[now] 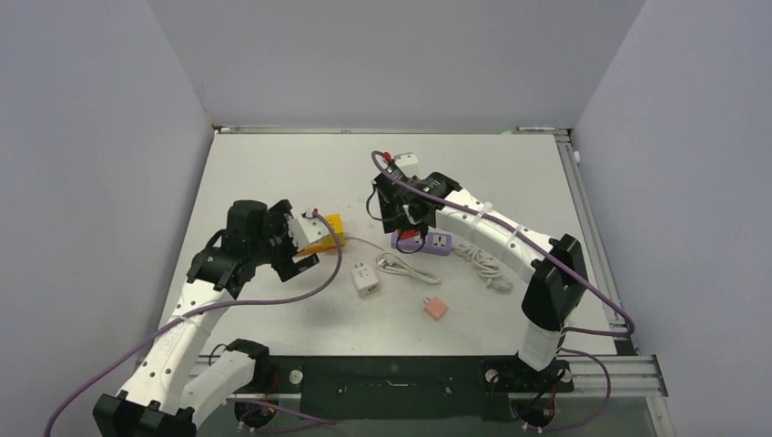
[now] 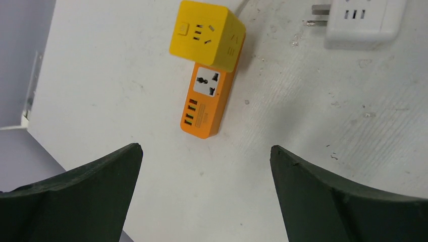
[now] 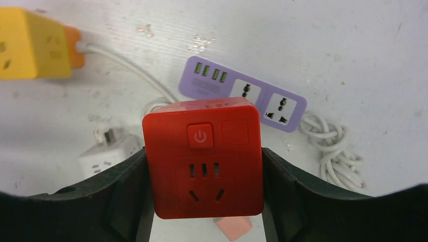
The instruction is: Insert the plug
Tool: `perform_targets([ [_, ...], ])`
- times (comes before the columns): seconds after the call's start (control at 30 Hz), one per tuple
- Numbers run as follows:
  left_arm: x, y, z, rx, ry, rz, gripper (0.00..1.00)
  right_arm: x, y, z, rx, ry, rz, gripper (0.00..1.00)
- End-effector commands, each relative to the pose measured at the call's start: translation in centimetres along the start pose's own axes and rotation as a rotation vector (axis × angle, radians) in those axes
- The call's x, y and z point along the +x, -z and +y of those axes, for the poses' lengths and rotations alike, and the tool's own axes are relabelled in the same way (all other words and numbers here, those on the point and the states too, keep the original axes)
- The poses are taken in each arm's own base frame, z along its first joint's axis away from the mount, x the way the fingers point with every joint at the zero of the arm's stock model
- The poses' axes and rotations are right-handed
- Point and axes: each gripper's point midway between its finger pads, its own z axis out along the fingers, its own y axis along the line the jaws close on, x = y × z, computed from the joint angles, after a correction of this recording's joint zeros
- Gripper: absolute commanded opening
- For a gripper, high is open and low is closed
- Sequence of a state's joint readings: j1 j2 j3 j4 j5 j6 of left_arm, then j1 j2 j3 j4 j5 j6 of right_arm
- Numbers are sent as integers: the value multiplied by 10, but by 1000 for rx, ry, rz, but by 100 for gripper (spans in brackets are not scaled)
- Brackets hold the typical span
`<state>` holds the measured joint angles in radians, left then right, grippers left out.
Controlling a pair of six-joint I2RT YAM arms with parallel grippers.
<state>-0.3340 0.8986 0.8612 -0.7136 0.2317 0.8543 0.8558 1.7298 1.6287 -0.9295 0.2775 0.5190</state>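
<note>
"Which step are you on?"

"Carrying. My right tool (image 1: 408,221) is clamped partway open on the sides of the glossy red plastic cube plug (image 3: 203,151), with its prongs hidden from me. The lilac plastic power strip (image 3: 242,93) lies on the white tabletop (image 3: 353,45), just beyond the tool."

"And next?"

"I'd line the prongs up over one of its sockets, then press down. My left tool (image 2: 206,151) hangs wide open and empty, with the yellow cube adapter (image 2: 207,34) ahead of it, seated on the orange plastic strip (image 2: 204,103)."

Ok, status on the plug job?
Left gripper open, above yellow cube adapter on orange strip. Right gripper shut on red cube adapter, near purple power strip. Its sockets clear.
</note>
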Motion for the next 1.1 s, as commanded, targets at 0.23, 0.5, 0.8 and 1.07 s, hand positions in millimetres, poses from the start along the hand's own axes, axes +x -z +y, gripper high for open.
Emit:
perform_targets([
  [0.23,0,16,32,-117,406,-73,96,21,-27,-80,280,-394,53,5],
  [0.5,35,-4,55,-121,655,-11,96,34,-40,-93,286,-429,62,5],
  [0.8,44,-9,64,-167,740,-37,96,33,-48,-95,254,-442,9,5],
  [1.07,51,-10,58,-174,743,-16,96,36,-57,-98,247,-452,-5,5],
])
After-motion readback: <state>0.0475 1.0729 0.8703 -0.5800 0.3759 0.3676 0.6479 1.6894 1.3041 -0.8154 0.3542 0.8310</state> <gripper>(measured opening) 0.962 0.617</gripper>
